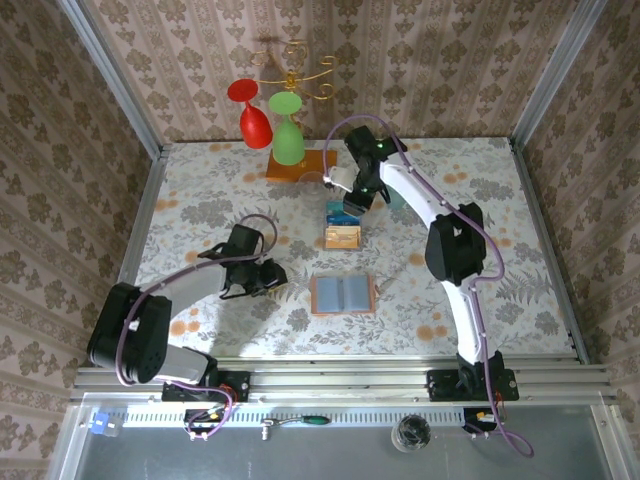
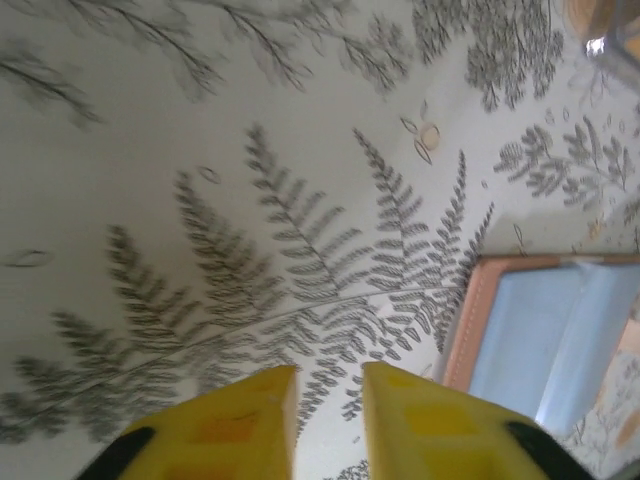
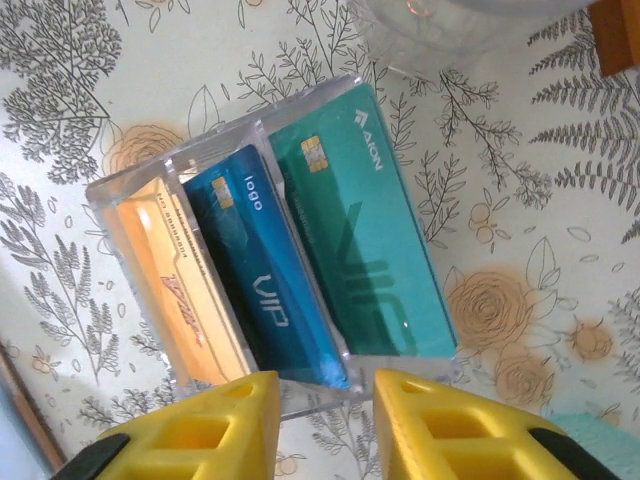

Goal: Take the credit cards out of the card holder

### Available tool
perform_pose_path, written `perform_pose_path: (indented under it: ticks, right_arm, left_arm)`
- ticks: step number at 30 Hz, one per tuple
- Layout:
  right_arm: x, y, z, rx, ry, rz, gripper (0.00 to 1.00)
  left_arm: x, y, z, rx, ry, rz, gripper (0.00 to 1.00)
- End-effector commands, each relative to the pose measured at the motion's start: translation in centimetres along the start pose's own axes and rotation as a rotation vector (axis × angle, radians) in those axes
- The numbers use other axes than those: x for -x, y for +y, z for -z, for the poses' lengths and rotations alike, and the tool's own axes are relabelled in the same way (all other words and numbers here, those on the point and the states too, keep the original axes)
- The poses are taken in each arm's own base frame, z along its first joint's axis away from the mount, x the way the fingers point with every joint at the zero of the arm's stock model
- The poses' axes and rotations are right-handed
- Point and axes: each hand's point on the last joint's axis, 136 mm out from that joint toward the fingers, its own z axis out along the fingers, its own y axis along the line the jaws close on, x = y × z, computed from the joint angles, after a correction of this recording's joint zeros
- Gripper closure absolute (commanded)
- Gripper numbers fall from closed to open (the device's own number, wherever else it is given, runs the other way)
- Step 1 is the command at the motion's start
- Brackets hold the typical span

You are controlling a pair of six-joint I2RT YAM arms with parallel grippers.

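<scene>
The card holder [image 1: 342,294] lies open and flat in the middle of the table, salmon rim around grey-blue pockets; its edge also appears in the left wrist view [image 2: 540,335]. No card shows in its pockets. Three credit cards stand in a clear slotted stand [image 3: 130,195]: a tan-orange one [image 3: 185,290], a dark blue one [image 3: 265,270] and a teal one [image 3: 365,230]. My right gripper [image 3: 327,378] hovers open at the stand's right edge, nothing between its fingers. My left gripper [image 2: 330,372] is slightly open and empty, just left of the holder [image 1: 278,275].
A glass rack on an orange wooden base [image 1: 300,163] stands at the back, with a red glass [image 1: 250,115] and a green glass [image 1: 288,138] hanging upside down. A clear glass object [image 3: 450,25] sits just beyond the stand. Patterned walls close in the table.
</scene>
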Motion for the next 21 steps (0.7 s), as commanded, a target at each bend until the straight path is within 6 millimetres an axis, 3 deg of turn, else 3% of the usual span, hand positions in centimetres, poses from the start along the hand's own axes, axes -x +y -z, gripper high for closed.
perform_pose_path:
  ticks: [1, 6, 9, 10, 11, 12, 21]
  right_arm:
    - [1.2, -0.3, 2.8, -0.072, -0.125, -0.112, 0.65]
    - [-0.4, 0.5, 3.3, -0.137, -0.197, -0.227, 0.53]
    - [-2.1, 0.6, 3.3, -0.191, -0.202, -0.306, 0.45]
    - [-2.7, 0.6, 3.2, -0.207, -0.201, -0.328, 0.29]
    - [-3.3, 0.7, 3.4, -0.224, -0.203, -0.350, 0.05]
    - [-3.6, 0.6, 3.5, -0.250, -0.220, -0.365, 0.00]
    - [-11.0, 0.1, 3.3, -0.458, -0.157, -0.519, 0.00]
  left_arm:
    - [1.6, 0.7, 1.8, 0.061, -0.073, -0.062, 0.68]
    - [2.8, 2.0, 3.3, 0.128, -0.140, -0.091, 0.53]
    - [3.4, 2.7, 4.3, 0.154, -0.173, -0.110, 0.25]
    - [3.5, 3.1, 4.6, 0.168, -0.181, -0.115, 0.18]
    - [3.7, 3.5, 5.0, 0.184, -0.192, -0.117, 0.10]
    - [3.9, 3.8, 5.3, 0.195, -0.199, -0.118, 0.03]
    - [6.8, 7.8, 8.1, 0.383, -0.316, -0.120, 0.00]
